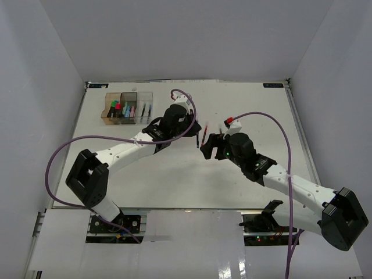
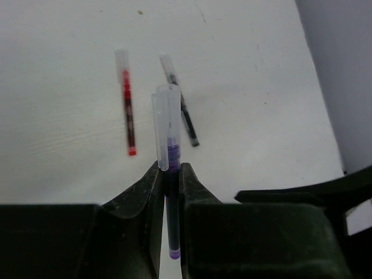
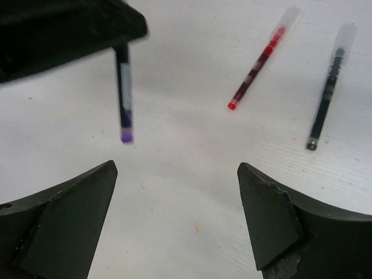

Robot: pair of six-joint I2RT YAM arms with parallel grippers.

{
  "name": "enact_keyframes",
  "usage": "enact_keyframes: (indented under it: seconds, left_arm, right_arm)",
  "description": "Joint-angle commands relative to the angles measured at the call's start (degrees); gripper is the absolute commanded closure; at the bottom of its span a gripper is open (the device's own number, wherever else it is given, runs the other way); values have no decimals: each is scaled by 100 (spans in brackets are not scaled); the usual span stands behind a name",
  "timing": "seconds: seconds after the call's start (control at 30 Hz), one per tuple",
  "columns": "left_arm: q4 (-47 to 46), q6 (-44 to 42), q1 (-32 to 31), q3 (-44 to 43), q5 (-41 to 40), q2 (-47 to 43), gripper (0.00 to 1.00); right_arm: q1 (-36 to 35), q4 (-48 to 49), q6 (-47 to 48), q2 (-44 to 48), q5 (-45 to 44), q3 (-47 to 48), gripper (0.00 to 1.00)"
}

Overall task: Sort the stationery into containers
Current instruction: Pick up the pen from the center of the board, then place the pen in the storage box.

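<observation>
**A:** What does the left gripper (image 2: 169,180) have?

**B:** It is clamped tight on a thin purple pen (image 2: 168,148). The clear cap sticks out past the fingertips and the purple end shows behind them. From the right wrist camera the pen hangs nearly upright, purple end down, and looks clear of the surface (image 1: 174,186).

**A:** And the right gripper (image 3: 174,215)?

**B:** Its fingers are spread wide with nothing between them. It hovers over the surface, close to the left gripper, with the held pen at about 11 o'clock in its own view.

**A:** Is any other stationery loose?

**B:** Two capped pens lie flat on the surface, near each other but not touching. In the left wrist view the red pen (image 2: 128,104) is at 11 o'clock from the gripper, and the black pen (image 2: 181,110) is just past 12.

**A:** Where are the containers (image 1: 127,108)?

**B:** In the overhead view they sit between 9 and 10 o'clock from the left gripper, well apart from it, near the far left corner. The amber bin (image 1: 107,114) and grey bin (image 1: 128,96) hold small coloured items, and the clear bin (image 1: 145,96) holds thin pens.
</observation>
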State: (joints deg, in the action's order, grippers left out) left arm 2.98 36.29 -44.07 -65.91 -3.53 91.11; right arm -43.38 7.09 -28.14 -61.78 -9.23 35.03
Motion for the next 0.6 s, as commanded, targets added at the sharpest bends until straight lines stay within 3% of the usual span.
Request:
enact_keyframes:
  seconds: [0.0,0.2,0.37,0.57]
  left_arm:
    - [667,-998,574,-509,-306,-41,85]
    - [1687,-2624,1936,-1597,-446,634,82]
    - [2268,-3330,2718,-2618,-719,1540,80]
    - [2505,-3594,3220,-3901,-799,2717,79]
  right_arm:
    - [22,-322,335,52,-614,153,9]
    - [206,-901,783,52,-1186,206,2]
    - [321,-999,951,-36,-1204,198,2]
    - [356,-1149,1030,-141,-1089,189,2]
